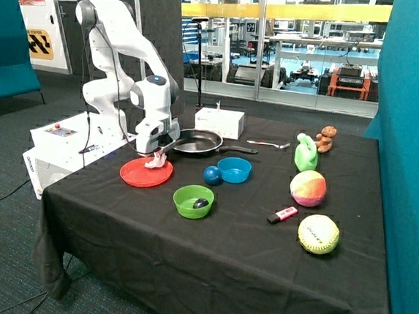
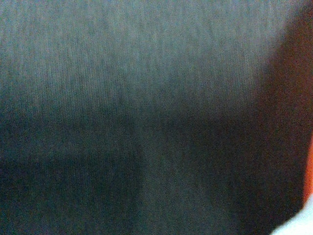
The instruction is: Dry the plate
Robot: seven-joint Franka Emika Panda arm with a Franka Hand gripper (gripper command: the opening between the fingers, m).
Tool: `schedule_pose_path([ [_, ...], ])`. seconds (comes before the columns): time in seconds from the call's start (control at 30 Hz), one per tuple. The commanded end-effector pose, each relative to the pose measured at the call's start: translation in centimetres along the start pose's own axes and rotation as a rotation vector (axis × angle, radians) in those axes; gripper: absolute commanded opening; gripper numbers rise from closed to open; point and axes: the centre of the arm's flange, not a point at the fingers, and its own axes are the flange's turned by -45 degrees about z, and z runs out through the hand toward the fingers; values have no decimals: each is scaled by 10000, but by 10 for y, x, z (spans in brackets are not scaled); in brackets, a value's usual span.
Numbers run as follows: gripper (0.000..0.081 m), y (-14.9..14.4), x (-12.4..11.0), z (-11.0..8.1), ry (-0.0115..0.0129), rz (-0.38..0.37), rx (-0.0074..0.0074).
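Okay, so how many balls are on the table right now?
3. A small dark blue ball touches the blue plastic bowl; a pink-and-yellow ball sits beside the green watering can; a yellow softball lies nearest the front edge. Others may be hidden.

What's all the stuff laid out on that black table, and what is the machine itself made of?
plate: 1, red-orange, table corner under the arm
cloth: 1, pale, on the plate at the end effector
frying pan: 1, black, behind the plate
box: 1, white, behind the pan
fork: 1, silver, beside the pan handle
bowls: 2, blue and green, mid-table
small ball: 1, blue, touching the blue bowl
jug: 1, green, far side
teddy: 1, brown, behind the jug
balls: 2, pink-yellow, yellow
arm: 1, white
end effector: 1, down at the plate
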Motion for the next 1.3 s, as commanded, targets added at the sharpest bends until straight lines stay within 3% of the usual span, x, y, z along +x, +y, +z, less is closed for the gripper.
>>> schedule_pose_path([
  [0.0,0,14,-33,-4,64,322,-48],
  [0.03,0,18,-35,-4,64,318,-48],
  [0.07,0,19,-37,-3,67,1578,-44],
  [0.1,0,21,-38,-2,67,1630,-44],
  [0.13,0,29,-39,-4,65,644,-47],
  [0.17,0,34,-39,-5,65,662,-47],
  [0.57,0,76,-37,-12,67,1592,-44],
  [0.9,0,109,-19,-13,68,2296,-42],
  [1.27,0,112,5,-11,70,2894,-40],
])
